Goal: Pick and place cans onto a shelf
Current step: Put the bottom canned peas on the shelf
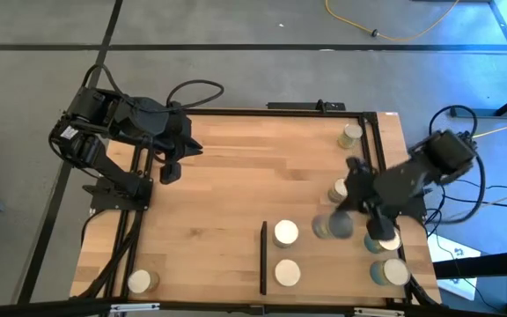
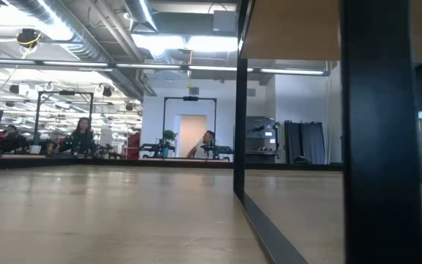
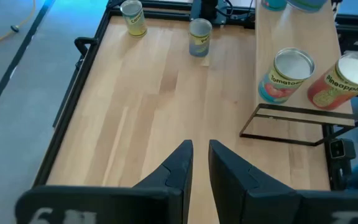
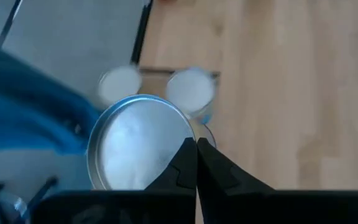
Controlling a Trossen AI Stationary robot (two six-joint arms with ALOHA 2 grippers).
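My right gripper [image 1: 352, 216], fingers pressed together and pinching the rim of a can, hangs over the shelf [image 1: 324, 264] at the near right of the wooden table [image 1: 236, 176].

High view: I count eight cans [image 1: 286, 232]. Two stand just beside the shelf's black bar [image 1: 263, 257]. One is smeared under my right gripper, and two are near the right edge, partly covered by my arm. Two more stand up the table's right side, and one is alone at the near left corner. My left gripper [image 1: 171, 169] waits over the far left of the table, well apart from every can.

Low view: neither of my grippers shows, but part of a blue can does at the right edge. A thick black post [image 2: 382, 132] blocks the right side, and people sit far off in the room behind.

Left wrist view: my left fingers [image 3: 176, 168] stand with a narrow gap between them, holding nothing above bare wood. Four cans show whole: two by the far frame and two labelled ones, tomato [image 3: 284, 74] and pineapple [image 3: 347, 78], on the shelf. More cans are cut off at the picture's edge, so I cannot count them.

Right wrist view: my right fingertips meet on the silver rim of one large can [image 4: 135, 143]. Two blurred pale tops lie beyond it. A blue shape hides one side.
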